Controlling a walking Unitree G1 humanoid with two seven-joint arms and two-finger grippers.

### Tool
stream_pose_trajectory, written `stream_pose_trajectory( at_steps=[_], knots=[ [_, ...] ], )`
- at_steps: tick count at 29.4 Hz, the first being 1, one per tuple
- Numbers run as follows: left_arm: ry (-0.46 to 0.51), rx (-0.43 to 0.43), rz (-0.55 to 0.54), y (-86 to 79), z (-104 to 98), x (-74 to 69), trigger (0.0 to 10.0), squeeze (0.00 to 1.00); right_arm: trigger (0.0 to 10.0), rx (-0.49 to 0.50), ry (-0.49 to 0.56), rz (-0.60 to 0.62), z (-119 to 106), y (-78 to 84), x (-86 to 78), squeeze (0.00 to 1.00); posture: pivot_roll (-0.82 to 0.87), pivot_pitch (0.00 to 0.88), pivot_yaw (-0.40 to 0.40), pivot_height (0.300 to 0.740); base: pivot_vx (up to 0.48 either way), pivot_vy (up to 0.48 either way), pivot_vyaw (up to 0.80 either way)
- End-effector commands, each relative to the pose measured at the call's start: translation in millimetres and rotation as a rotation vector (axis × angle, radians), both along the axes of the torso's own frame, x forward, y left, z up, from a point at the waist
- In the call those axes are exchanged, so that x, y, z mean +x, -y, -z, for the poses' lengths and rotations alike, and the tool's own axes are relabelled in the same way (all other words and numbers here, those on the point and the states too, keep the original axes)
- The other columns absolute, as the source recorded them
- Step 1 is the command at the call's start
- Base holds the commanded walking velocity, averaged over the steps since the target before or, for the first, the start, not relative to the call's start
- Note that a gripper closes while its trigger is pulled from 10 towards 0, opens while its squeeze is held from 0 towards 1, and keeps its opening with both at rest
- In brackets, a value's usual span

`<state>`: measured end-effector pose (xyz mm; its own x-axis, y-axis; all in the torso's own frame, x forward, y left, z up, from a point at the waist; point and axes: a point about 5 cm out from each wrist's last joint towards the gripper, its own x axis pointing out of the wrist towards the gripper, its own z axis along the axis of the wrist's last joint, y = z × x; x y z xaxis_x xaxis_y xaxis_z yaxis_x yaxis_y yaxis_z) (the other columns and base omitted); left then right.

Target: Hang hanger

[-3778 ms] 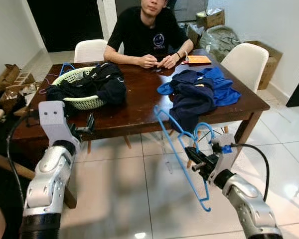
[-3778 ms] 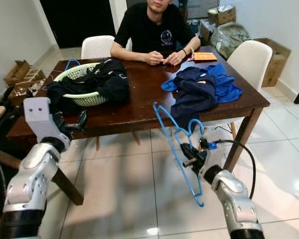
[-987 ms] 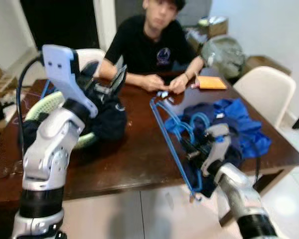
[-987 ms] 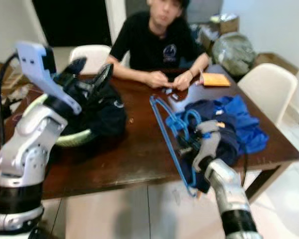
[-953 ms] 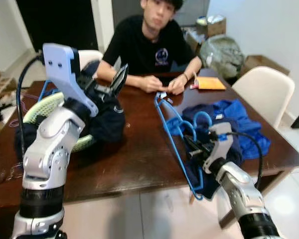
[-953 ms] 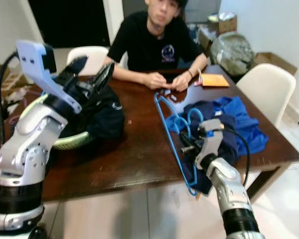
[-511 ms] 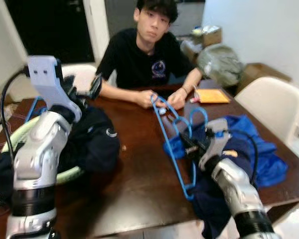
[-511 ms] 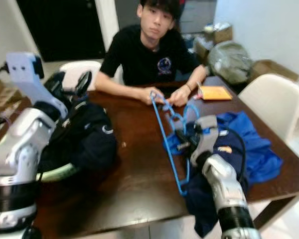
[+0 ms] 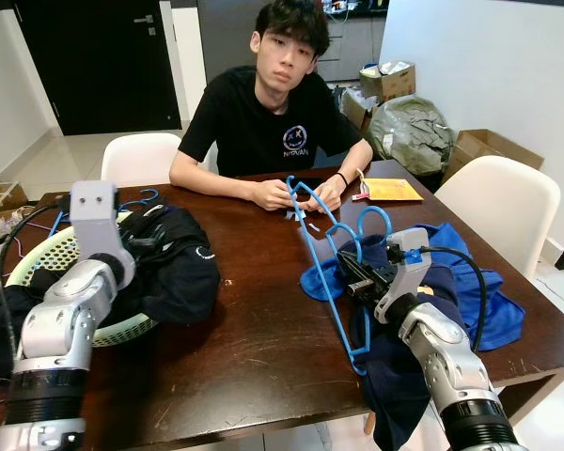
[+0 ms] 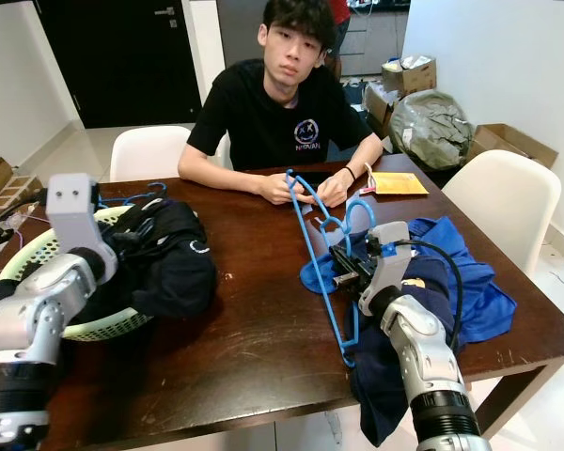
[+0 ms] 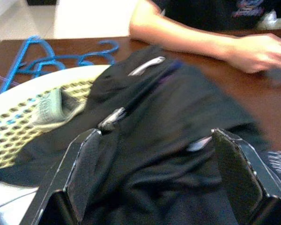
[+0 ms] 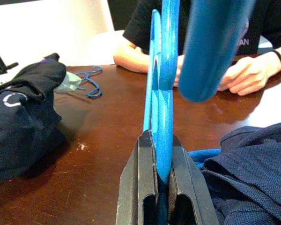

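Hanger point(image 9: 327, 246) — blue, thin-framed — sits clamped in the right gripper point(image 9: 355, 279), whose two black fingers point(image 12: 139, 187) press flat against either side of its frame just under the hook. From that grip the long bar runs away from the gripper on a slant: one end rises toward the person's hands point(image 9: 301, 193) at the far edge of the table point(image 9: 254, 338), the other drops toward the near edge just beside the gripper. The hook curls up above the fingers. So the hanger stands nearly edge-on to the right wrist, its plane in line with the fingers.

No rail or rod for it shows anywhere ahead of the gripper; where it should go cannot be told. The nearest cloth is the blue garment point(image 9: 470, 301), lying right under and beside the right forearm, so this arm is the one placed to work it.

The right arm reaches forward over the table, elbow low, wrist level. The left gripper point(image 11: 154, 159) hovers with fingers spread wide over the dark clothes point(image 9: 174, 268) heaped in the basket point(image 9: 47, 258), well apart from the hanger. Another blue hanger lies beyond the basket.
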<state>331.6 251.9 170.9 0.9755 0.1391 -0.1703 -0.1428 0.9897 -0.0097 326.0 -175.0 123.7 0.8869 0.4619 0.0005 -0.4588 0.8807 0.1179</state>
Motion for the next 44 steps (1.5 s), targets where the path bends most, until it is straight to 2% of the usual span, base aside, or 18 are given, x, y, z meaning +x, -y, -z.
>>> stream_pose_trajectory(
  at_steps=[1,2,4,5,6,8,17,18,20,25,28,29,39,44],
  knots=[
    [-0.002,0.022,-0.021,-5.5,0.0,-0.1,10.0,0.00,10.0,-0.013,-0.040,0.003,8.3,1.3,-3.2,0.00,0.02,0.000,0.009,0.740,0.000,0.000,0.00],
    [-0.009,0.046,-0.041,-11.0,1.0,0.7,10.0,0.00,10.0,-0.015,-0.039,0.003,7.8,1.9,-3.4,0.00,0.01,0.000,0.009,0.740,0.000,0.000,0.00],
    [-0.009,0.046,-0.041,-11.0,1.0,0.7,10.0,0.00,10.0,-0.015,-0.039,0.003,7.8,1.9,-3.4,0.00,0.01,0.000,0.009,0.740,0.000,0.000,0.00],
    [-0.016,0.075,-0.065,-20.8,0.1,4.7,10.0,0.00,10.0,-0.022,-0.038,0.002,6.6,3.8,-4.0,0.00,-0.01,0.018,0.004,0.740,0.000,0.000,0.00],
    [-0.016,0.075,-0.065,-20.8,0.1,4.7,10.0,0.00,10.0,-0.022,-0.038,0.002,6.6,3.8,-4.0,0.00,-0.01,0.018,0.004,0.740,0.000,0.000,0.00],
    [-0.033,0.091,-0.070,-33.1,-3.7,16.3,10.0,0.00,10.0,-0.048,-0.034,0.008,3.6,11.4,-7.0,0.00,-0.05,0.036,0.002,0.740,0.000,0.000,0.00],
    [-0.094,0.059,-0.083,-31.2,9.6,18.2,10.0,0.00,10.0,-0.061,-0.036,0.030,3.4,18.3,-10.3,0.00,-0.06,0.034,0.006,0.740,0.000,0.000,0.00],
    [-0.121,0.037,-0.068,-27.3,17.3,17.6,10.0,0.00,10.0,-0.065,-0.037,0.033,3.8,19.3,-10.5,0.00,-0.07,0.033,0.004,0.740,0.000,0.000,0.00],
    [-0.121,0.037,-0.068,-27.3,17.3,17.6,10.0,0.00,10.0,-0.065,-0.037,0.033,3.8,19.3,-10.5,0.00,-0.07,0.033,0.004,0.740,0.000,0.000,0.00],
    [-0.202,-0.007,0.001,-13.7,38.2,18.0,10.0,0.00,10.0,-0.070,-0.045,0.035,4.5,21.2,-11.4,0.00,-0.07,0.031,0.001,0.740,0.000,0.000,0.00],
    [-0.217,-0.016,0.005,-12.7,41.4,17.5,10.0,0.00,10.0,-0.070,-0.046,0.035,4.8,21.0,-11.6,0.00,-0.06,0.026,0.003,0.740,0.000,0.000,0.00],
    [-0.232,-0.024,0.016,-11.6,44.4,17.0,0.0,0.00,10.0,-0.070,-0.048,0.035,5.1,20.5,-11.7,0.00,-0.06,0.020,0.006,0.740,0.000,0.000,0.00],
    [-0.247,-0.030,0.022,-12.7,46.0,16.4,0.0,0.00,10.0,-0.061,-0.053,0.038,6.0,19.1,-12.0,0.00,-0.05,0.015,0.010,0.740,0.000,0.000,0.00],
    [-0.189,-0.005,0.005,-18.9,28.3,20.0,0.0,0.00,10.0,-0.054,-0.054,0.042,6.6,17.2,-11.6,0.00,-0.04,0.011,0.014,0.740,0.000,0.000,0.00]
  ],
)
